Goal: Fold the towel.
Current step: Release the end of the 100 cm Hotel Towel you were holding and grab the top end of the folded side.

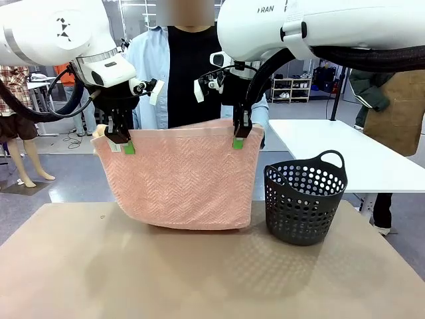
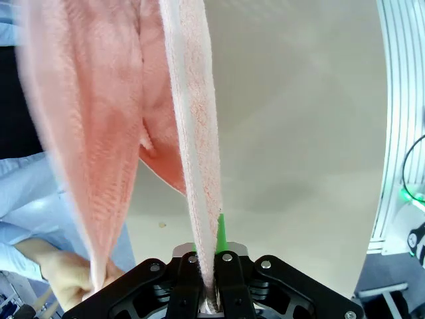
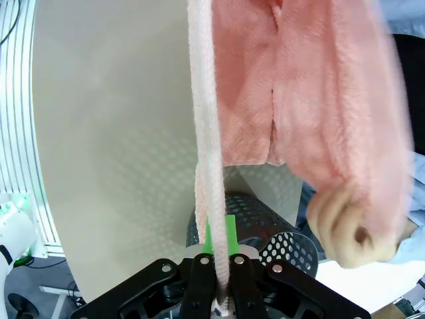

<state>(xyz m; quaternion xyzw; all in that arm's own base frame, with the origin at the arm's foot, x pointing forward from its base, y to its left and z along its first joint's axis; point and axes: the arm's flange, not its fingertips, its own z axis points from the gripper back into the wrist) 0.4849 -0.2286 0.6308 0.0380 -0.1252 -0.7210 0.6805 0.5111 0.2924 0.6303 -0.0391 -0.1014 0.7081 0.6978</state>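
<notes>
Left gripper (image 1: pixel 124 142) fingers are pinched shut on one top corner of the towel (image 1: pixel 186 176), right gripper (image 1: pixel 238 136) fingers on the other. The cloth hangs doubled above the desk (image 1: pixel 133 266), its far layer in a person's hand (image 3: pixel 345 229). Judged mid-fold: the next move calls for lowering it flat with edges aligned. Legible: "FRAN" on the right arm (image 1: pixel 319 26).
</notes>
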